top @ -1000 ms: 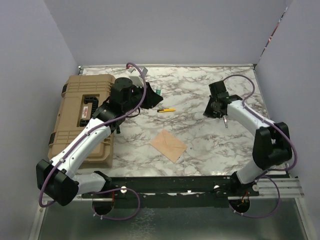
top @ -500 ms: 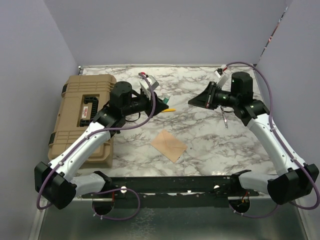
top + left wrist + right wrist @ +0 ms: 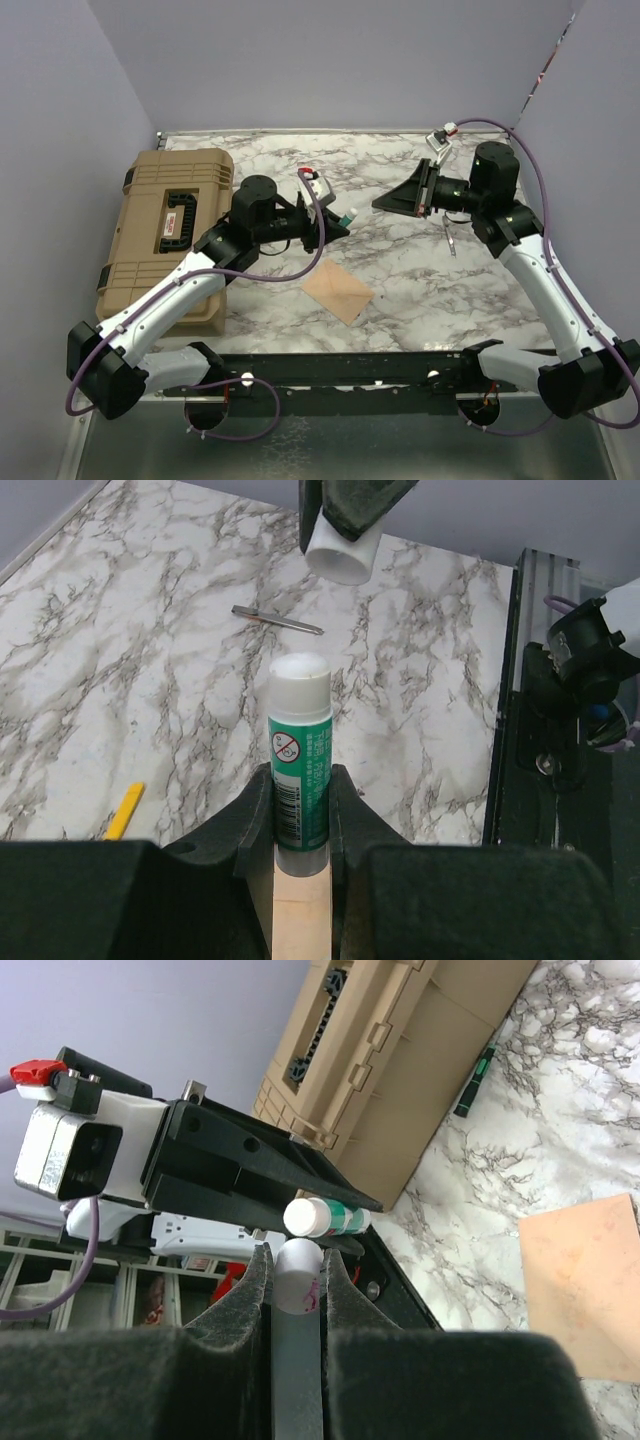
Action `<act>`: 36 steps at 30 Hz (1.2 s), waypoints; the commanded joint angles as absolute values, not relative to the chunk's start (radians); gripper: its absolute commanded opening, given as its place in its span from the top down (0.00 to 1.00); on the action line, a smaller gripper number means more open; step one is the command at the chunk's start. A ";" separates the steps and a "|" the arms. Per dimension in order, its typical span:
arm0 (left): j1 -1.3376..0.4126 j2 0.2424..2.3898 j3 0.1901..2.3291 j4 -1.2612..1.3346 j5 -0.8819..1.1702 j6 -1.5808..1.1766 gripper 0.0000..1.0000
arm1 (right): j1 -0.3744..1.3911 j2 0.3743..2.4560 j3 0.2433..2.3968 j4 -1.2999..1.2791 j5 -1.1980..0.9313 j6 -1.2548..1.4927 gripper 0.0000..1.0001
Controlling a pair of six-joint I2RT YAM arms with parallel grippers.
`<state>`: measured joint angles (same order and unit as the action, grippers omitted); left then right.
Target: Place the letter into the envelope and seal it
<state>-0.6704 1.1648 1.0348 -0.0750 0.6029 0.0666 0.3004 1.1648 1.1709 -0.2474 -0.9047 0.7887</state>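
My left gripper [image 3: 343, 220] is shut on a green glue stick [image 3: 300, 750] and holds it in the air over mid-table, white end pointing at my right gripper [image 3: 380, 204]. My right gripper [image 3: 296, 1258] is shut on a white cap [image 3: 297, 1278]. The cap [image 3: 343, 552] hangs just short of the stick's tip [image 3: 328, 1217], slightly off line. The tan envelope [image 3: 338, 290] lies flat on the marble table [image 3: 420, 280], below and between the grippers. It also shows in the right wrist view [image 3: 585, 1290]. No separate letter sheet shows.
A tan hard case [image 3: 165, 230] takes up the table's left side. A thin metal pen [image 3: 278, 620] lies on the right part of the table [image 3: 450, 240]. A yellow pencil [image 3: 125, 810] and a green marker [image 3: 473, 1082] lie near the case.
The right arm lifted off the table and turned its gripper left. The left gripper carried the glue stick right and nearer, so the two now face each other closely.
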 commanded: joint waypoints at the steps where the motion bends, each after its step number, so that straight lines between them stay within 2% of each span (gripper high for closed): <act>1: -0.690 1.157 1.032 -0.048 0.640 0.093 1.00 | 0.314 1.172 1.184 -0.257 -0.937 0.782 1.00; 36: -0.721 1.202 1.056 -0.012 0.659 0.068 1.00 | 0.371 1.227 1.178 -0.256 -0.969 0.774 1.00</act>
